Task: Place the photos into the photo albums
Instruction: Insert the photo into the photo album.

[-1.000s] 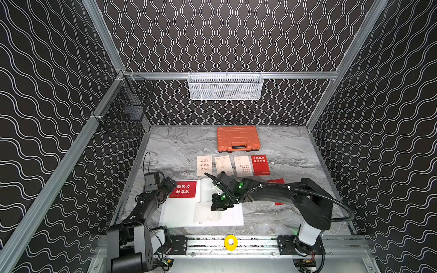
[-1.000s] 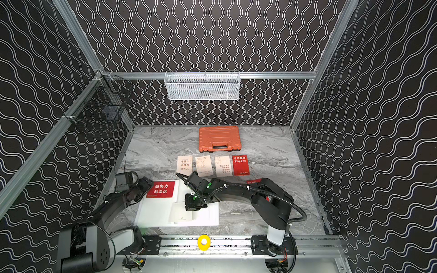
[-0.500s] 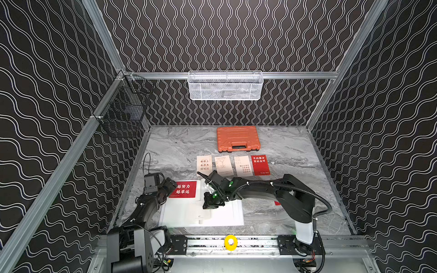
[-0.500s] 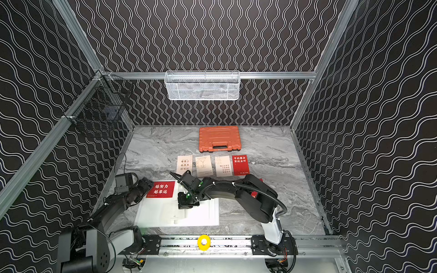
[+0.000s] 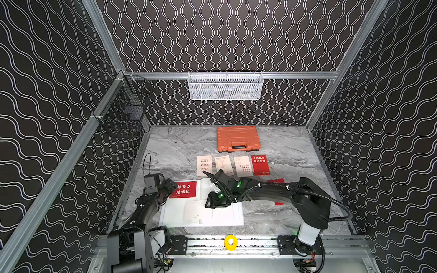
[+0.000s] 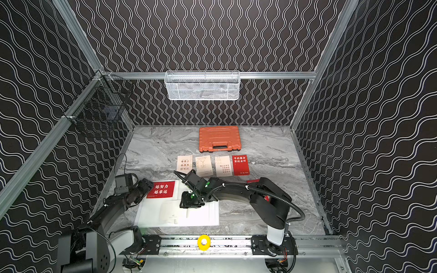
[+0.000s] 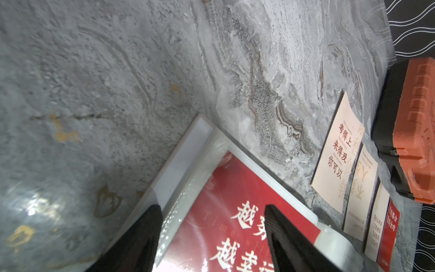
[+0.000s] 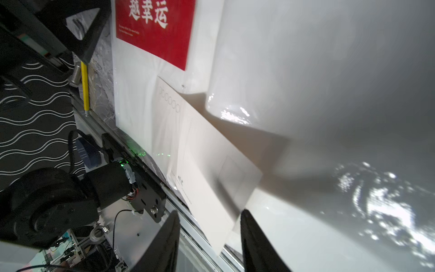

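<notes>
Nearest, the photo album [image 5: 224,217] lies open on the marble table [image 5: 177,146], just behind the front rail [image 5: 260,242]. On its page: one cream card [image 5: 197,212], plain side up, loose. Right gripper [image 8: 209,216]: low over that card's edge, jaws apart, nothing clamped. At the album's far left corner: one red card [image 5: 183,189] under a clear sleeve. Left gripper [image 7: 213,207]: jaws wide, straddling that corner, one jaw over the red card, the other beside the album's edge. Beyond the album: row of four cards [image 5: 223,165], three cream and one red, side by side on the table. A further red card [image 5: 275,181], mostly hidden by the right arm [image 5: 272,193]. Farthest: orange case [image 5: 237,139], shut, near the back wall.
</notes>
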`<action>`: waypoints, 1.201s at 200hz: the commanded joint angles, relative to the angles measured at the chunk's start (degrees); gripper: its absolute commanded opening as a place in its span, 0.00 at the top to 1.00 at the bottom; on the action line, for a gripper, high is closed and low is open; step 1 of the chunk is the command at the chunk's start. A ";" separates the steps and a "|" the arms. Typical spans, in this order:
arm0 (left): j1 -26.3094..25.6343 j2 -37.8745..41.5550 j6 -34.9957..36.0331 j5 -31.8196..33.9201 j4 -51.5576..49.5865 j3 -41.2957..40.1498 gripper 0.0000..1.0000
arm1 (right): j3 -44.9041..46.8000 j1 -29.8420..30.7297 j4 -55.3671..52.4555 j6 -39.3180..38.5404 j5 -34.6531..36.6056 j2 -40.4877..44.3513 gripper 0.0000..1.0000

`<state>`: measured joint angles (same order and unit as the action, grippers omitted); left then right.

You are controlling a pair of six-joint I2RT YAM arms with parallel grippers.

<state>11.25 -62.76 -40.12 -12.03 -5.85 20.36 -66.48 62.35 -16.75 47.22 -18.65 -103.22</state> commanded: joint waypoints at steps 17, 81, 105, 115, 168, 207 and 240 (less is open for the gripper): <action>0.03 -0.33 -0.04 -2.29 -4.62 -0.40 0.26 | -1.05 0.06 -0.05 -0.97 -1.28 -1.81 0.57; 0.04 0.36 0.32 -1.50 -5.68 -0.13 0.27 | -1.92 0.06 -2.84 -1.42 0.67 -1.99 0.54; 0.02 0.36 0.30 -1.63 -5.60 -0.21 0.27 | -0.54 0.06 -2.89 -1.54 0.69 -1.36 0.54; 0.08 0.36 0.15 -1.66 -5.50 -0.22 0.27 | -0.50 0.06 -2.32 -1.62 0.02 -1.78 0.54; 0.11 0.01 -0.02 -1.94 -5.27 -0.22 0.27 | -5.50 0.31 -0.69 -1.63 -3.27 -5.15 0.54; 0.08 0.35 0.04 -2.11 -5.32 -0.27 0.27 | -8.97 0.84 -0.71 -1.74 -4.37 -9.41 0.55; 0.04 0.27 -0.11 -2.34 -5.18 -0.32 0.27 | -12.66 1.63 -1.20 -1.83 -4.85 -11.95 0.55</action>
<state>11.29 -62.33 -40.12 -12.19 -6.57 20.36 -76.99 63.55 -18.06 45.56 -22.48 -113.67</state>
